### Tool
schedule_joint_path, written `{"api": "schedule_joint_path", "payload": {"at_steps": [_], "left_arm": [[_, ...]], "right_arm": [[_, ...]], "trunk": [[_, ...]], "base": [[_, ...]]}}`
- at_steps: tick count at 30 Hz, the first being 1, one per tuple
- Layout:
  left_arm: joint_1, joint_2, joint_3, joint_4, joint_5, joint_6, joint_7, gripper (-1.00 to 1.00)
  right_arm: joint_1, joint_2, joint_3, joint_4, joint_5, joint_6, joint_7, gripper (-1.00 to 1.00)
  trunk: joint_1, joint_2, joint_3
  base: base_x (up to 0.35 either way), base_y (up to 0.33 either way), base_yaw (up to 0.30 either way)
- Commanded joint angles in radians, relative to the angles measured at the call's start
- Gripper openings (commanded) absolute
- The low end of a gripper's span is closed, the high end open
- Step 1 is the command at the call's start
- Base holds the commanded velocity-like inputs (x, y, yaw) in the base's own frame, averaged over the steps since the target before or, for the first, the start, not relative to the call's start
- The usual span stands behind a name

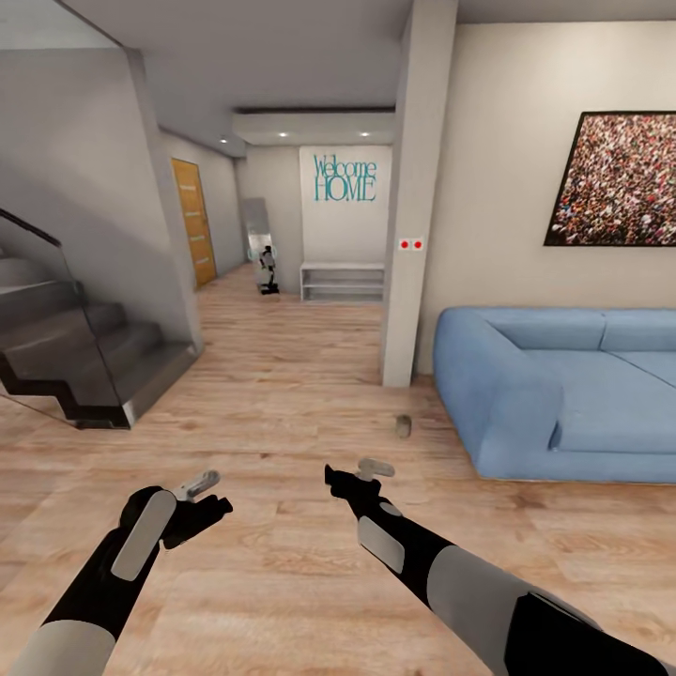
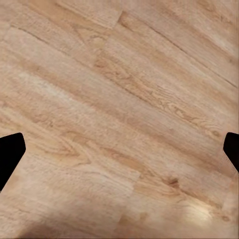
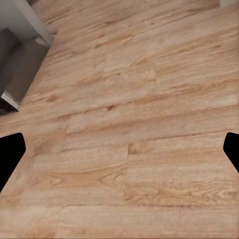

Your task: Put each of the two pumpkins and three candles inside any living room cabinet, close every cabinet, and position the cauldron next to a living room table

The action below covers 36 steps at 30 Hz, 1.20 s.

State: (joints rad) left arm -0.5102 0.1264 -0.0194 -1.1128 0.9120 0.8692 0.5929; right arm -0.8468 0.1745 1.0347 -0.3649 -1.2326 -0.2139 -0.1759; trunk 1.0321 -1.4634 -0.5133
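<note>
One candle (image 1: 403,427), a small squat beige-grey cylinder, stands on the wood floor near the pillar's foot and the sofa's left end. My right gripper (image 1: 357,472) hangs open over the floor a short way in front of it, with nothing between its fingers. The right wrist view has this gripper (image 3: 119,152) spread wide above bare planks. My left gripper (image 1: 208,498) is open and empty too, further left, and its wrist view shows it (image 2: 119,154) over plain floorboards. The pumpkins, cabinet, cauldron and table are out of view.
A blue sofa (image 1: 563,394) fills the right side under a framed picture (image 1: 620,178). A grey pillar (image 1: 413,235) stands just left of it. Dark stairs (image 1: 75,357) rise at the left. A hallway runs ahead to a white bench (image 1: 343,280) and an orange door (image 1: 194,221).
</note>
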Motion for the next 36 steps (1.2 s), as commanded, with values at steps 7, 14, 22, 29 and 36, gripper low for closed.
{"api": "schedule_joint_path", "payload": {"at_steps": [7,14,22,29,36], "left_arm": [[-0.001,0.001,-0.002,-0.001,0.011,0.001,0.011,1.00],[-0.001,0.001,-0.002,-0.001,0.011,0.001,0.010,1.00],[-0.001,0.000,-0.002,-0.001,0.010,0.001,0.010,1.00],[-0.001,0.001,-0.002,-0.001,0.009,0.001,0.011,1.00],[-0.001,0.000,-0.002,-0.001,0.008,0.001,0.011,1.00]], "right_arm": [[-0.001,0.000,0.008,0.000,-0.008,-0.006,-0.005,1.00],[-0.001,0.000,0.008,0.000,-0.008,-0.006,-0.005,1.00],[-0.001,0.000,0.008,0.000,-0.008,-0.006,-0.005,1.00],[-0.001,0.000,0.008,0.000,-0.008,-0.005,-0.005,1.00],[-0.001,0.000,0.008,0.000,-0.008,-0.005,-0.005,1.00]], "trunk": [[0.001,-0.001,-0.001],[0.001,-0.001,-0.001],[0.001,-0.001,-0.001],[0.001,-0.001,-0.001],[0.001,-0.001,-0.001]], "base": [[0.335,0.000,0.000],[0.335,0.000,0.000],[0.335,0.000,0.000],[0.334,0.000,0.000],[0.335,0.000,0.000]]}}
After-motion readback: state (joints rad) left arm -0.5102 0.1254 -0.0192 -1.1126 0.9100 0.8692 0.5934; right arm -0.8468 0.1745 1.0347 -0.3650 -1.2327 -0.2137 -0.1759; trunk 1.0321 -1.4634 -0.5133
